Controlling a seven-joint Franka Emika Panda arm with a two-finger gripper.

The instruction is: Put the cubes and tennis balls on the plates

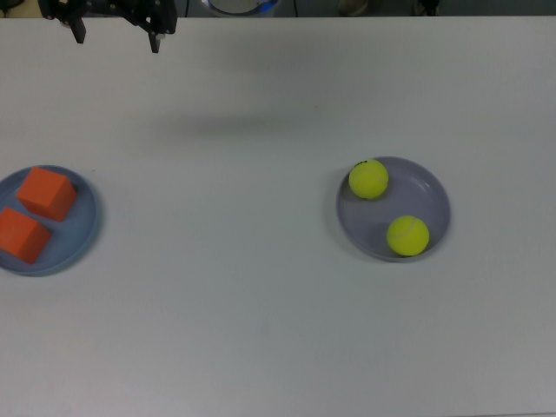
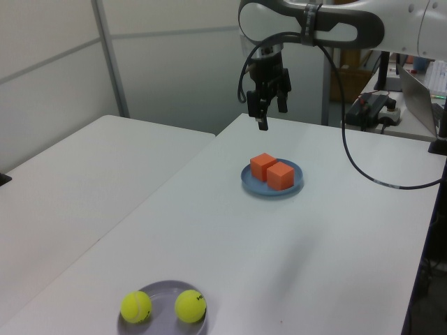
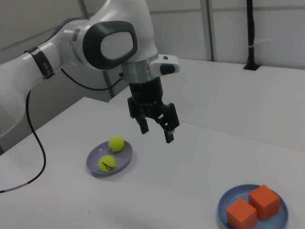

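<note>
Held high above the white worktop (image 1: 261,304), the end effector (image 3: 156,129) hangs with its two black fingers (image 3: 170,133) spread apart and nothing between them. In the top view it sits at the upper left edge of the picture (image 1: 115,30), well apart from both plates. In the left view it hangs (image 2: 269,112) above and behind the blue plate, with clear air between the fingertips and the cubes.

Both orange cubes rest on the light blue plate (image 1: 82,239), which lies at the top view's left edge. One cube (image 1: 48,193) sits nearer the top of that picture, the other cube (image 1: 22,234) just below it, the two touching or nearly so. In the right view the same plate (image 3: 281,217) shows at the lower right, with the cubes side by side on it.

Both tennis balls lie on the lavender plate (image 1: 430,187), toward the top view's right. One ball (image 1: 368,179) is at the plate's upper left rim, the second ball (image 1: 407,234) toward its lower right, with bare plate between them. In the left view this plate (image 2: 164,296) is at the bottom, close to the camera.

The arm (image 3: 95,47), white with dark joints, reaches in from the right view's left, and a black cable (image 2: 363,167) trails from it in the left view.
</note>
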